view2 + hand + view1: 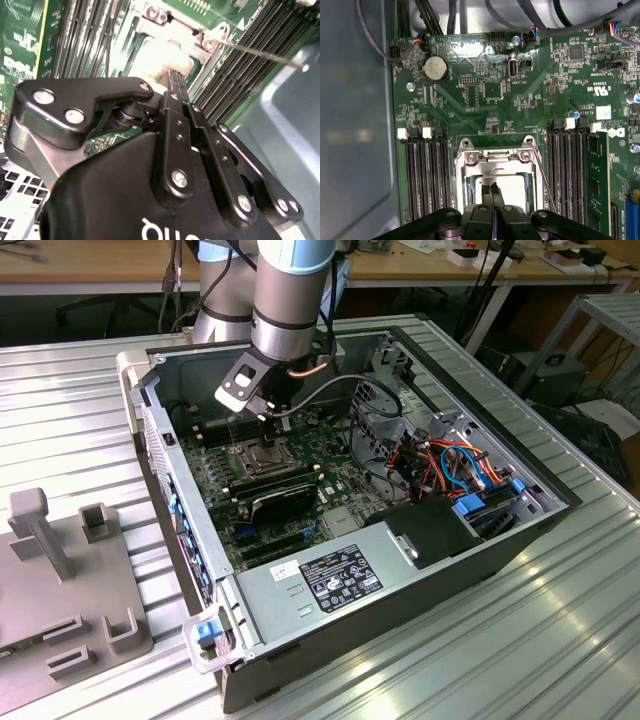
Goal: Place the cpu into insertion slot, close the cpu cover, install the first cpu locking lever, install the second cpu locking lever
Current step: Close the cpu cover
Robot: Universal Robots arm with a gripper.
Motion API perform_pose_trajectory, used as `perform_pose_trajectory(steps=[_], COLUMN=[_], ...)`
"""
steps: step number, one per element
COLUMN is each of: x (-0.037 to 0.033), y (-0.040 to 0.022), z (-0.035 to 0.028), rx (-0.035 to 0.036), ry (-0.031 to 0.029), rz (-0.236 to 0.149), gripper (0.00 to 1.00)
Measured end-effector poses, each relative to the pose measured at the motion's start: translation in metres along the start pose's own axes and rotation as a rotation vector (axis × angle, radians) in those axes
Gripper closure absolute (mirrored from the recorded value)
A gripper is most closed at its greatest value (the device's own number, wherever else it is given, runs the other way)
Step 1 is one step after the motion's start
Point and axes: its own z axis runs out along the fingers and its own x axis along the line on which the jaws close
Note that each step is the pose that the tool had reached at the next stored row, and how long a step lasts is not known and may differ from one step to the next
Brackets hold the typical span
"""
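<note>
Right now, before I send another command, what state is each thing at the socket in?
claw: shut, tips over the cpu.
cpu: seated in the insertion slot.
cpu cover: down over the cpu, as far as I can see.
locking lever: unlatched, sticking out free.
computer case: open, side panel off.

Silver arm (290, 305) with light-blue joint caps (298, 250) carries a black gripper (492, 188) studded with silver screws (180, 178).
</note>
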Motion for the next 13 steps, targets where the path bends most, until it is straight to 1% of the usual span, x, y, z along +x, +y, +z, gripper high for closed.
perform_pose_trajectory(steps=[13], x=[-0.0001], y=[0.0001], z=[0.0008], rx=[-0.0002], ry=[0.0006], rz=[0.0], gripper=[0.89])
